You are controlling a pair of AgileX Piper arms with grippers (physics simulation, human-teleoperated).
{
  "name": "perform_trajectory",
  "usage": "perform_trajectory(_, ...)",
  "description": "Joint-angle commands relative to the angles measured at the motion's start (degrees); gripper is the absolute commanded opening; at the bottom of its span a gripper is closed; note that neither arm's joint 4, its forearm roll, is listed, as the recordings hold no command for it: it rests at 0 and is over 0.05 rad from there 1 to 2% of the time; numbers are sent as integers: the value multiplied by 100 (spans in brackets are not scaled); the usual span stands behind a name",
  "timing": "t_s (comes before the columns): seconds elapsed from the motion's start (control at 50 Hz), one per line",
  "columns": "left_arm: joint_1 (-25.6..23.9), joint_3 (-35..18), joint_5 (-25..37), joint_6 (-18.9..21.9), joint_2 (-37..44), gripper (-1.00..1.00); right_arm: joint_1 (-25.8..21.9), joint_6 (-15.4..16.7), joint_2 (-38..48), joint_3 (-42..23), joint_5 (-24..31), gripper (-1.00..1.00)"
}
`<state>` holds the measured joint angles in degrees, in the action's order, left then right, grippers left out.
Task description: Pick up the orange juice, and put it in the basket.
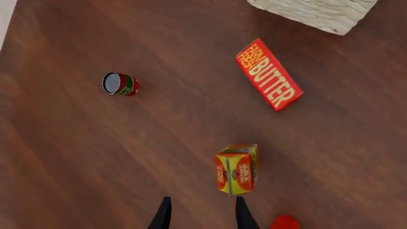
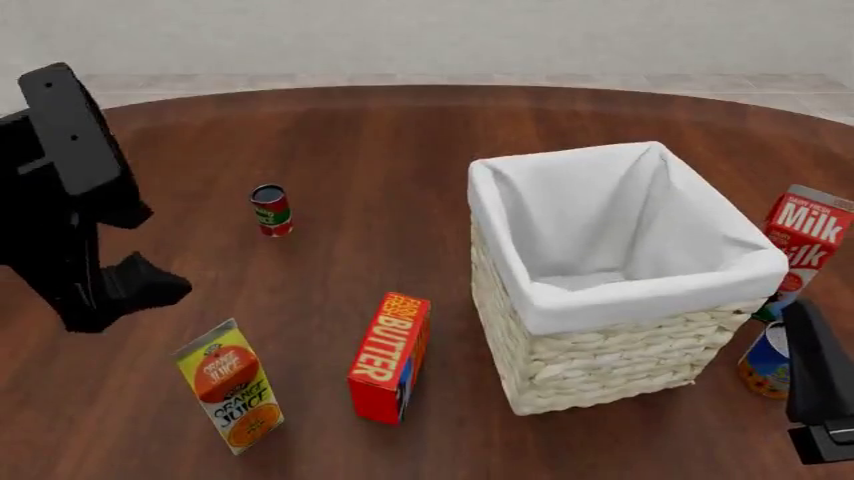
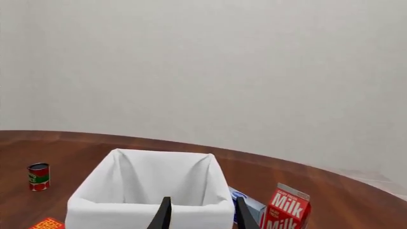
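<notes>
The left tool is hanging above the surface with its two dark fingers apart and nothing between them. It is looking almost straight down, and the orange juice is standing just ahead of the fingertips, slightly off toward one finger, not centred in the gap. In the front view the left arm is raised at the left edge, and the carton is standing upright on the near left part of the surface, below that arm.

The right tool is also showing its fingers parted and empty, pointing over the basket from the near right side.

The carton is looking like a stiff, light box with flat printed faces and a gable top. Those faces are probably smooth, so a light pinch may slip; the walls may give a little under a hard squeeze. It is tall and narrow, so a sideways nudge could be tipping it over. The best hold is likely across two opposite flat sides, below the sloping top and at or above mid-height, with the fingers square to the faces, not on the corners.

The butter box is standing just to the right of the carton, apart from it, and the basket is sitting beyond that, open at the top. A small can is standing farther back, and a milk carton is at the basket's far right.
</notes>
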<state>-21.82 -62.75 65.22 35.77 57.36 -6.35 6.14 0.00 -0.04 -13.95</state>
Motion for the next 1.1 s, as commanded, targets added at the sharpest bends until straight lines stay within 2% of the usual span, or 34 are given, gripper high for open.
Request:
perform_trajectory(0.02, 58, 38, 185, 109, 609, 100, -38, -13, 0, 0, -1, 100)
perform_trajectory(0.04, 7, 35, 159, 80, 602, 100, -36, -23, 0, 0, 3, 100)
perform_trajectory(0.06, -253, 111, 155, 28, 503, 100, -31, -25, 0, 0, 9, 100)
perform_trajectory(0.12, -153, 365, 46, 137, 537, 100, -31, -9, 0, 0, 15, 100)
perform_trajectory(0.2, -410, 378, 116, -9, 446, 100, -26, -32, 0, 0, 28, 100)
perform_trajectory(0.34, -138, 371, 39, 216, 569, 100, -63, -39, 0, -1, 45, 100)
perform_trajectory(0.52, -23, 508, -49, 185, 552, 100, -96, -42, 0, -1, 84, 100)
perform_trajectory(0.68, 212, 766, -277, 323, 588, 100, -128, -51, 0, -1, 110, 100)
perform_trajectory(0.82, 223, 1086, -667, 211, 640, 100, -146, -66, 0, -2, 147, 100)
perform_trajectory(0.84, 102, 1064, -690, 67, 620, 100, -145, -67, 0, -2, 151, 100)
perform_trajectory(0.94, -142, 1479, -715, 30, 448, 100, -143, -168, 0, 3, 167, 100)
perform_trajectory(1.02, 153, 1434, -993, 156, 655, 100, -136, -162, 0, 3, 193, 100)
perform_trajectory(1.06, 7, 1458, -1008, 54, 598, 100, -132, -165, 0, 3, 194, 100)
perform_trajectory(1.08, -294, 1553, -952, -199, 449, 100, -119, -179, 0, 3, 186, 100)
perform_trajectory(1.1, -315, 1628, -967, -214, 425, 100, -117, -177, 0, 3, 188, 100)
